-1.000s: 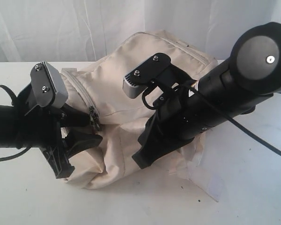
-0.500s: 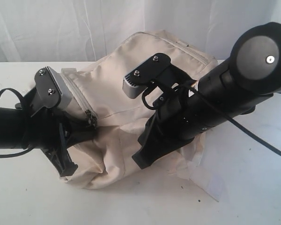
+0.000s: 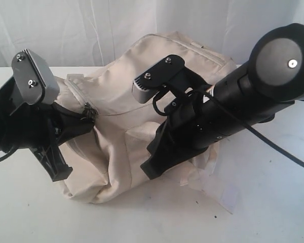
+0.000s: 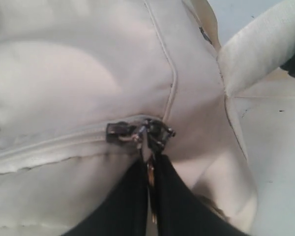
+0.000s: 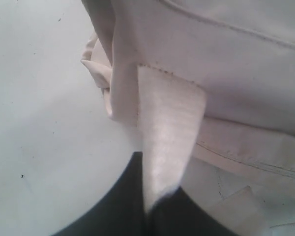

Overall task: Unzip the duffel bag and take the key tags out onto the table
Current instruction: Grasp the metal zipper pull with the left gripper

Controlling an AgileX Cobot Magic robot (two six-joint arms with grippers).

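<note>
Up and away from the duffel bag's front corner goes the left gripper (image 3: 87, 113) since a second ago. It has squeezed from wide to narrow, and its jaws are now pinched on the zipper pull (image 4: 146, 142), dragging the slider up the bag's left end.

That duffel bag (image 3: 142, 96) slumps in the middle of the table (image 3: 142, 223), still mostly zipped. No key tags are showing anywhere; my guess is they're inside the bag.

At the bag's front, the right gripper (image 3: 151, 171) is clamped tight on a webbing strap (image 5: 169, 132), and it looks to be anchoring the bag against the pull.

Now the key relation. The zipper track (image 3: 73, 91) runs its long line from the pinched pull over the bag's left end and curves toward the bag's back. The left wrist view shows closed teeth stretching away from the slider. The left arm is the nearer one and already has the pull, so the next haul should follow that curve rather than lift straight off the bag. If it strays, the fabric will likely bunch and the slider will jam.
</note>
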